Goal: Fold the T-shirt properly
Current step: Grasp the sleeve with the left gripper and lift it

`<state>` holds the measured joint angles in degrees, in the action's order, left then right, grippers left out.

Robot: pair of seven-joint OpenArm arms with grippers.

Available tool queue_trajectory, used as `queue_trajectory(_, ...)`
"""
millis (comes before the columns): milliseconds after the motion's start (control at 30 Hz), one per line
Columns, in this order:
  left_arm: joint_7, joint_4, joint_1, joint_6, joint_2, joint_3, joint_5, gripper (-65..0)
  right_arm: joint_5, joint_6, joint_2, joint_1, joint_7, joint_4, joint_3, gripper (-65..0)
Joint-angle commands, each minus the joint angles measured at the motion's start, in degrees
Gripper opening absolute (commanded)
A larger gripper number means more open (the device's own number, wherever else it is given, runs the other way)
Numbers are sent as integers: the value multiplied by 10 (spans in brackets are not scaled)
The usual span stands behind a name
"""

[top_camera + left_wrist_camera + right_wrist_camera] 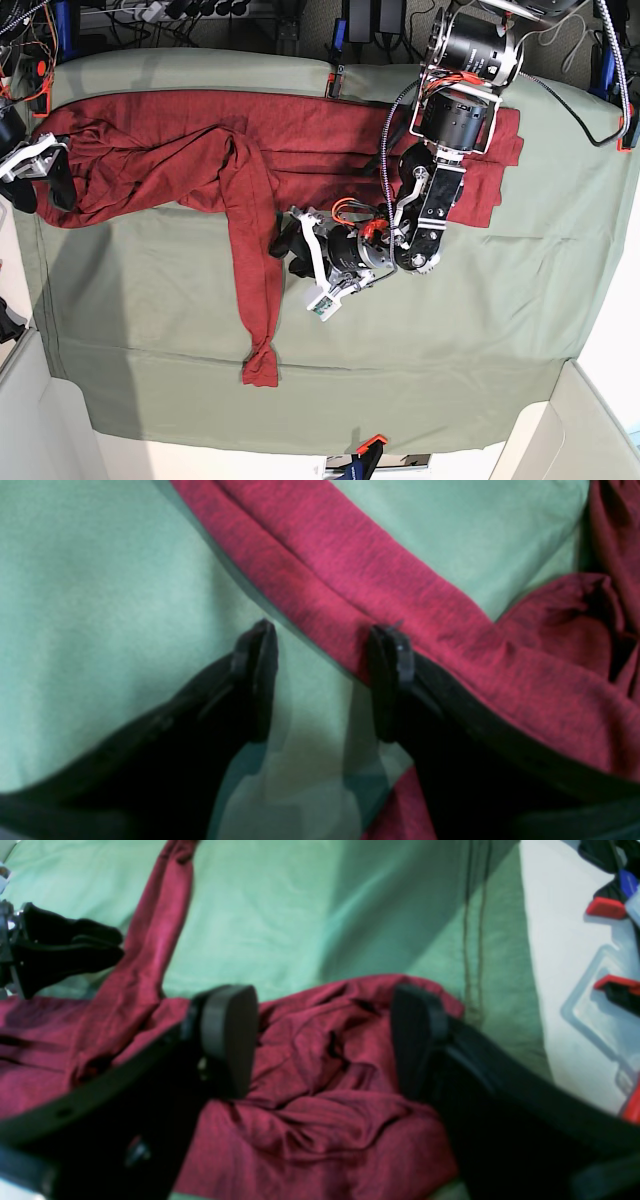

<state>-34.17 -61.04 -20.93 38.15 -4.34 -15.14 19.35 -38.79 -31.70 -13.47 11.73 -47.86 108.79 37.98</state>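
T-shirt (200,160) sprawled across upper half of base frame on green sheet (450,330), long strip trailing down centre. Left gripper (322,680) jaws apart beside strip edge, nothing held. Right gripper (325,1040) wide open over bunched end, far left. Tip: pinch hem edge only, not sheet, lift slow.

Left gripper part open, right wide open, both empty
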Motion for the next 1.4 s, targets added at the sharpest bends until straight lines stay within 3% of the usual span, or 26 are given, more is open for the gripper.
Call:
queue_trajectory(0, 5, -6, -14, 0, 7, 2, 13, -328, -11, 0, -8, -4, 13, 10, 4, -239)
queue_trajectory(467, -23, 4, -14, 0, 62, 2, 31, -345, -11, 0, -8, -4, 0, 10, 4, -239)
queue_trajectory(600, -17, 18, -14, -1, 64, 2, 18, -469, -11, 0, -8, -4, -3, 10, 4, -239)
queue_trajectory(700, -7, 29, -14, 0, 64, 2, -20, -633, -12, 0, -8, -4, -3, 10, 4, -239)
queue_trajectory(800, -6, 30, -15, 0, 64, 2, -55, -650, -12, 0, -8, -4, -3, 10, 4, -239)
queue_trajectory(900, -31, 19, -19, 0, 59, 3, -49, -650, -11, 0, -8, -4, -2, 10, 4, -239)
queue_trajectory(1133, -123, -158, 34, 15, 14, 4, 28, -650, -11, 0, -8, -4, -2, 10, 4, -239)
queue_trajectory(1367, -139, -288, 121, 15, -64, 4, 62, -650, -11, 0, -10, -4, -2, 10, 4, -239)
